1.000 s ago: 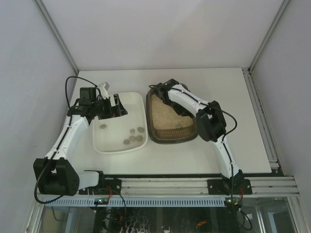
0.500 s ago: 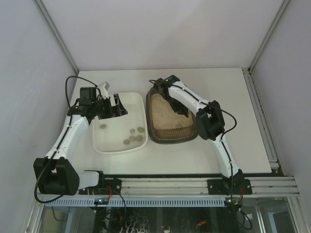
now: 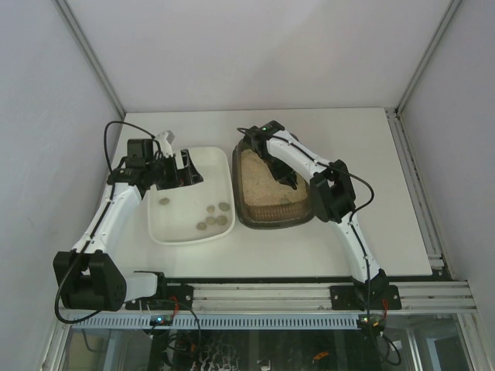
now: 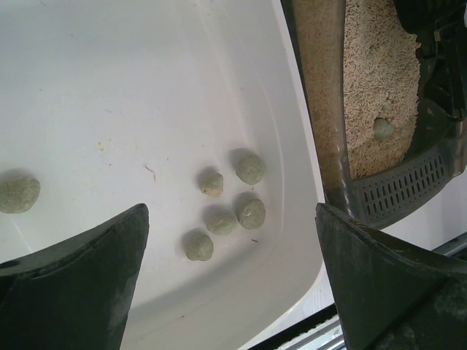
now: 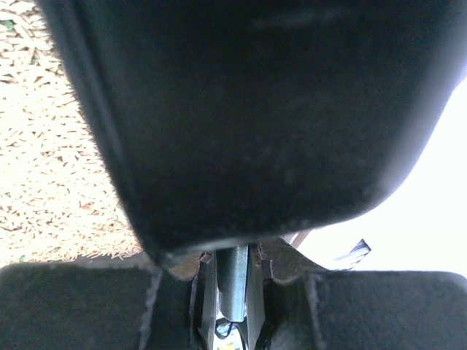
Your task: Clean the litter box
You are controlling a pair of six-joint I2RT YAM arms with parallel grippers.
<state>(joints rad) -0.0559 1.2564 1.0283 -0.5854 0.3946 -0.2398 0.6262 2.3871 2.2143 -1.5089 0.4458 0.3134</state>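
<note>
The litter box [image 3: 241, 202] is a dark tray with beige litter [image 4: 372, 65], a grated lip [image 4: 398, 186] at its near end and one greenish clump [image 4: 383, 129] lying in the litter. My right gripper [image 3: 285, 175] hangs over the litter, shut on the grey handle [image 5: 233, 281] of a dark scoop [image 5: 255, 109] that fills most of the right wrist view. My left gripper [image 4: 230, 215] is open and holds nothing. It hovers over the white tray [image 3: 166, 228], where several greenish clumps [image 4: 250, 168] lie.
The white tray [image 4: 131, 87] sits directly left of the litter box, their rims almost touching. White walls close in the table at the back and on both sides. An aluminium rail [image 3: 271, 297] runs along the near edge.
The right arm's wrist has shifted slightly toward the far end of the litter box, and the scoop end now points down over the litter. The left arm has not moved.
</note>
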